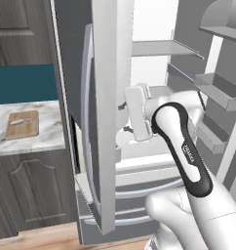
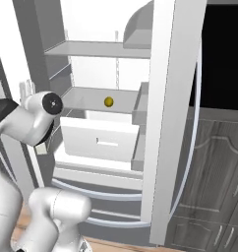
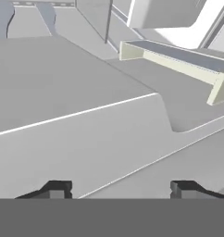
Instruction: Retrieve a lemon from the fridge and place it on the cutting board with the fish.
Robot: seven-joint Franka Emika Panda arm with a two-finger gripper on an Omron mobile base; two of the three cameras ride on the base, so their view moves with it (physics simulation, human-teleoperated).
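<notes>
Nearest, the white arm, risen from the base and bent toward the open fridge (image 2: 165,123), hand turned in at the gap between the 2 doors. In the hand view, gripper (image 3: 121,189) with its 2 dark fingertips (image 3: 56,189) set wide apart and nothing between them: spread and empty, aimed over plain grey and white fridge panels and a pale door bin (image 3: 178,62). Beyond the hand, in the right base view, a white drawer (image 2: 99,140) low in the compartment, and above it a grey shelf (image 2: 81,98). On that shelf, toward its right side and close to the front edge, the lemon (image 2: 108,102), alone, well apart from the gripper and higher and farther in than the hand now sits. Far off to the left in the left base view, on a marble counter (image 1: 47,136) against a teal wall, the cutting board (image 1: 22,124) with the fish (image 1: 17,122) lying near its far end; bare wood open beside it for the fruit. Probably light and firm, that lemon, with a waxy, rounded skin likely to roll or squirt out under a careless pinch. Best taken across its narrow middle, fingers square on opposite sides, closing gently, not at the tapered ends. Reach needed up and inward over the drawer, minding the shelf lip and the door edge close at the left.
</notes>
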